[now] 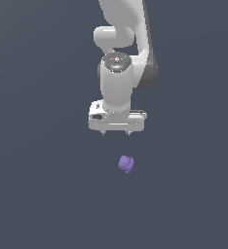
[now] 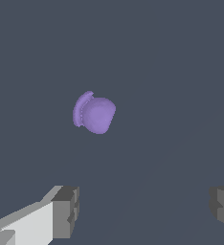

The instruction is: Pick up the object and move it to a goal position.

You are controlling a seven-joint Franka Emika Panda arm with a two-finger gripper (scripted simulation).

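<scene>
The object point(image 1: 126, 164) is a small purple lumpy blob lying on the plain dark grey surface, below the arm in the exterior view. It shows again as a rounded purple lump, the object point(image 2: 94, 114), in the wrist view. My white gripper point(image 1: 116, 133) hangs above it and apart from it, slightly toward the exterior view's left. Its two fingertips are spread wide, and the gripper point(image 2: 142, 210) holds nothing; one grey pad point(image 2: 66, 211) shows at each side of the wrist view.
The white arm point(image 1: 118, 73) rises out of the exterior view's top. Nothing else stands on the uniform dark grey ground point(image 1: 38, 194).
</scene>
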